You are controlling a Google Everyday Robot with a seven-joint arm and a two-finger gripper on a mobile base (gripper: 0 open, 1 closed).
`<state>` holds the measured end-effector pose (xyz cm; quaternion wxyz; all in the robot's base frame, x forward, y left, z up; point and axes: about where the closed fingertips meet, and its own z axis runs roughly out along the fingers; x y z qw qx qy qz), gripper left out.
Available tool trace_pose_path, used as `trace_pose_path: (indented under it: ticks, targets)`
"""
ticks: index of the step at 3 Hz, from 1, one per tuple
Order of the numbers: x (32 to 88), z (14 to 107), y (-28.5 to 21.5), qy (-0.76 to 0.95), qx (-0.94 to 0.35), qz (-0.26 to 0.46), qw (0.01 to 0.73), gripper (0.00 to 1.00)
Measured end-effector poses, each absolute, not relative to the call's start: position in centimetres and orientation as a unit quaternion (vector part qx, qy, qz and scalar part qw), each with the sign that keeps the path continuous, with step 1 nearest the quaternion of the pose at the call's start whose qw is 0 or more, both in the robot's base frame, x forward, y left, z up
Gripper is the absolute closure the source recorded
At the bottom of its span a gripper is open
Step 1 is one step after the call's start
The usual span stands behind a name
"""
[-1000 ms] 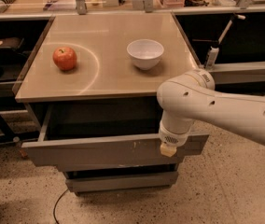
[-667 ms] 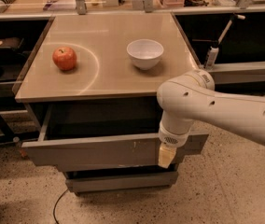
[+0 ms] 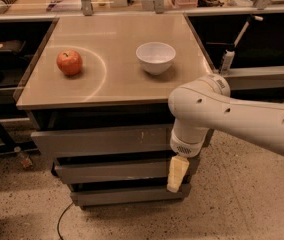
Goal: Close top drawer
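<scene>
The top drawer (image 3: 102, 140) is a wide grey box drawer with a tall flat front and small pale chip marks near its middle. It sits partly open under the tan tabletop (image 3: 117, 84), its front standing well out from the cabinet. My gripper (image 3: 177, 174) hangs from the white arm (image 3: 232, 119) at the cabinet's right front. It points down in front of the middle drawer, just below the top drawer's right end, with nothing visibly held.
A red apple (image 3: 69, 62) and a white bowl (image 3: 155, 57) rest on the tabletop. Two shorter grey drawer fronts (image 3: 112, 171) lie below the top drawer. Dark shelving stands at left and right, a cable lies on the speckled floor (image 3: 62, 224).
The top drawer has slid inward from well open to partly open. My gripper has stayed in place at the cabinet front.
</scene>
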<state>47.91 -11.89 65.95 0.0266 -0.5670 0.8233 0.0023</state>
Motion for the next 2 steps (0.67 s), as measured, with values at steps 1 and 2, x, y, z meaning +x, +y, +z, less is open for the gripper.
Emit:
trace_pose_path:
  ticks: [1,2]
  targets:
    - [47.91,65.95,-11.89,0.823,-0.567,0.002,0.027,0.19]
    - [47.91,65.95,-11.89,0.823,-0.567,0.002,0.027,0.42]
